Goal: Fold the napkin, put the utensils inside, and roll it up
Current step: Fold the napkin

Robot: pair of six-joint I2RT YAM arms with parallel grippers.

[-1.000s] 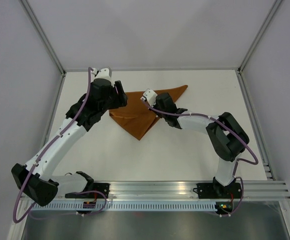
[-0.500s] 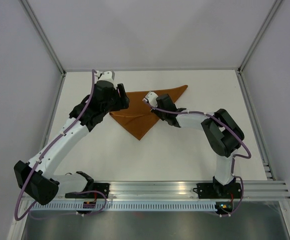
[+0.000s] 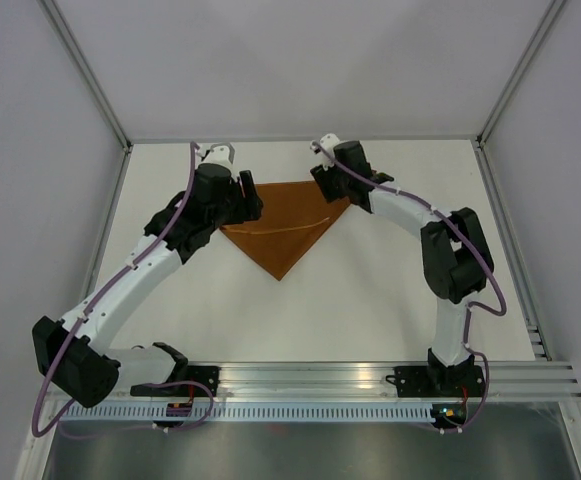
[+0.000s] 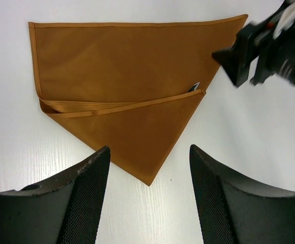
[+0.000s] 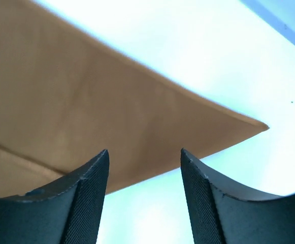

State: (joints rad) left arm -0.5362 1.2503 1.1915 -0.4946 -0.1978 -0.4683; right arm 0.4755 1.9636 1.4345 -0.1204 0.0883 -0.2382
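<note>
1. The left gripper (image 4: 148, 150) is held wide open. Nothing is caught between its fingers (image 4: 89, 195), and it is poised above the napkin (image 4: 122, 66), apart from it.
2. The right gripper (image 5: 143, 151) is likewise spread wide with nothing gripped; the napkin's far right corner is seen just beyond its fingers (image 5: 84, 198).
3. In the top view the left gripper is placed at the napkin's far left corner and the right gripper at its far right corner, the two arms arched inward from the near edge.
4. The napkin is laid flat on the white table (image 3: 370, 300), towards its far side. It is folded to a triangle-like shape, with its straight edge away from the arms and its point towards them.
5. A hemmed edge is carried across the cloth from left to right — at its right end a small grey tip of the utensils (image 4: 194, 87) is seen poking out from under the fold; the rest is hidden.
</note>
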